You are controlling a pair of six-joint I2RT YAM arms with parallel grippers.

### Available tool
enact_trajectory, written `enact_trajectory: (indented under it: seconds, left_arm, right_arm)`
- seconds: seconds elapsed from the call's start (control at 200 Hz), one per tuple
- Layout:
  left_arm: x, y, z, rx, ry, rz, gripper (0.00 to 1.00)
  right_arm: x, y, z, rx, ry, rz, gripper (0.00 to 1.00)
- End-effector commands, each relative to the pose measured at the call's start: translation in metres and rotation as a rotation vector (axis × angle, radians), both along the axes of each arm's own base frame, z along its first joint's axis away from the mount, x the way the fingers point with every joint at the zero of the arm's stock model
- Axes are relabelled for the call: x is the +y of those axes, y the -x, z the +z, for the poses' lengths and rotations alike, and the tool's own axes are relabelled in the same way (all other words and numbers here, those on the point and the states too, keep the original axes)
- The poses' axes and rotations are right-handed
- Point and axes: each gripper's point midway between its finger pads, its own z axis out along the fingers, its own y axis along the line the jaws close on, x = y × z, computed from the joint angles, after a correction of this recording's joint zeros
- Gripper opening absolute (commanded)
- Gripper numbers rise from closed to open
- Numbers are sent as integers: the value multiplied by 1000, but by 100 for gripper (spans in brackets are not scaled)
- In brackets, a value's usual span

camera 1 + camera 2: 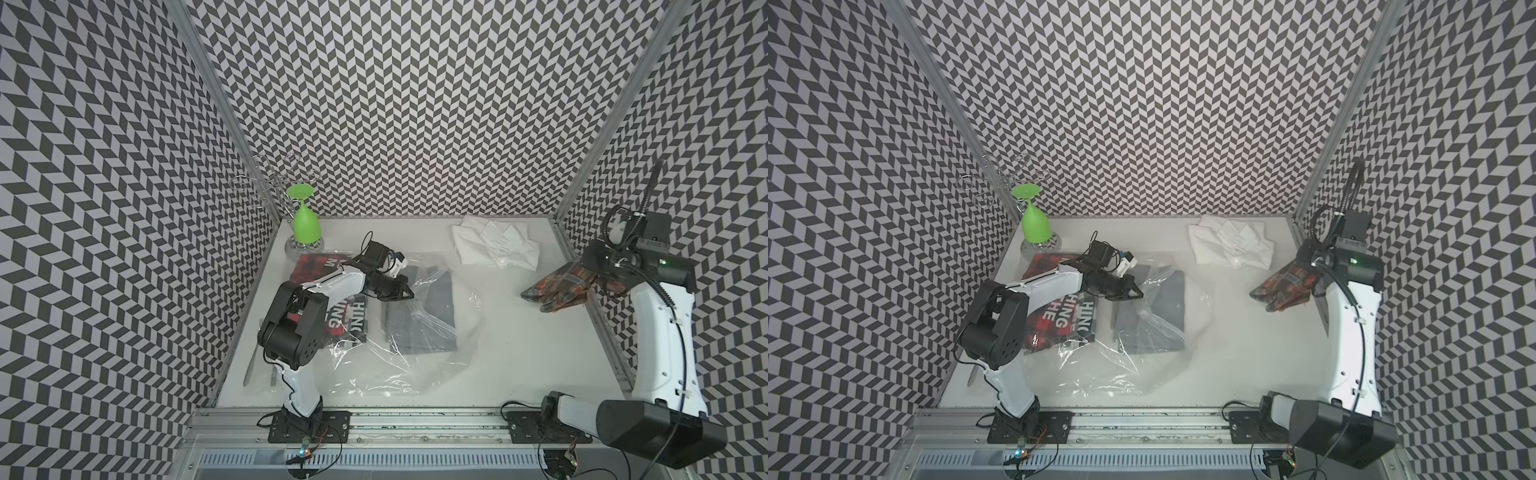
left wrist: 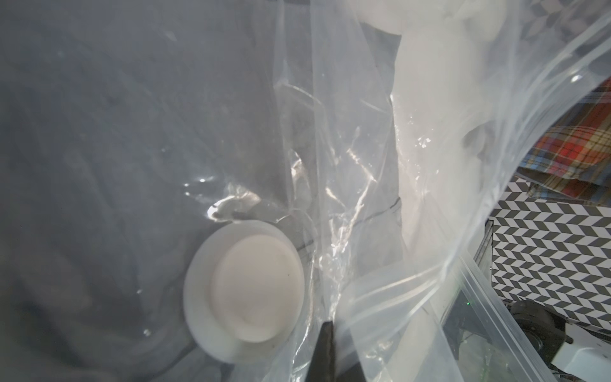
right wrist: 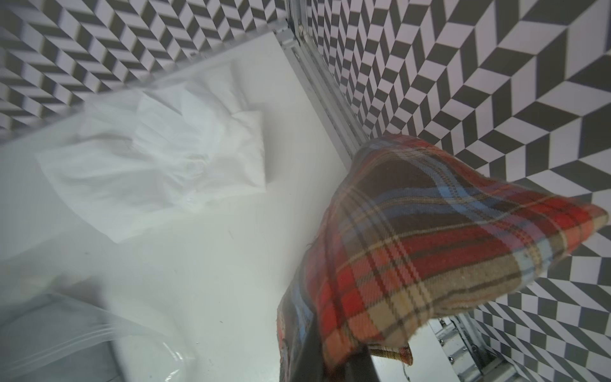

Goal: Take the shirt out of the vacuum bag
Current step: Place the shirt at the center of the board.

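The vacuum bag [image 1: 415,361] lies crinkled across the middle of the table in both top views, its white valve disc [image 2: 244,291] close up in the left wrist view. A folded dark grey garment [image 1: 424,316] shows through the plastic. My left gripper [image 1: 409,293] is shut on a fold of the bag's film near the valve, with its dark tip [image 2: 327,334] pinching the plastic. At the right side, my right gripper [image 3: 334,363] is shut on a plaid shirt [image 1: 557,291], which hangs above the table, clear of the bag. The cloth hides the right fingers.
A folded white shirt [image 1: 494,245] lies at the back right. A red and black printed garment [image 1: 316,266] lies at the left under my left arm. An upturned green wine glass [image 1: 305,224] hangs on a wire rack in the back left corner. Cutlery [image 1: 251,365] lies along the left edge.
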Motion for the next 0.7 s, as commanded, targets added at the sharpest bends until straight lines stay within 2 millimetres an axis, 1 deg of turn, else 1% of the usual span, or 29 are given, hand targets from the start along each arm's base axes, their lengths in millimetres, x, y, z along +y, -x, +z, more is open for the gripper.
enact_trajectory:
  seconds: [0.0,0.195,0.265,0.37,0.496,0.611,0.696]
  left_arm:
    - [9,0,-15,17,-40,9,0]
    - [9,-1,-20,21,-45,4,0]
    - [8,-2,-21,20,-45,2,0]
    - [7,-3,-23,20,-44,-1,0]
    - [6,-2,-27,29,-41,-10,0]
    - [6,-2,-28,27,-40,-15,0]
    - [6,-2,-28,28,-37,-22,0]
  right_arm:
    - [-28,-7,22,-90,88,-65,0]
    - [-76,-12,31,-69,214,-203,0]
    - [-94,-13,37,-67,270,-263,0]
    - [-116,-13,49,-82,339,-335,0]
    - [-135,-12,57,-83,408,-406,0]
    - [-156,-10,63,-77,495,-480,0]
    - [-165,-10,69,-82,520,-510,0]
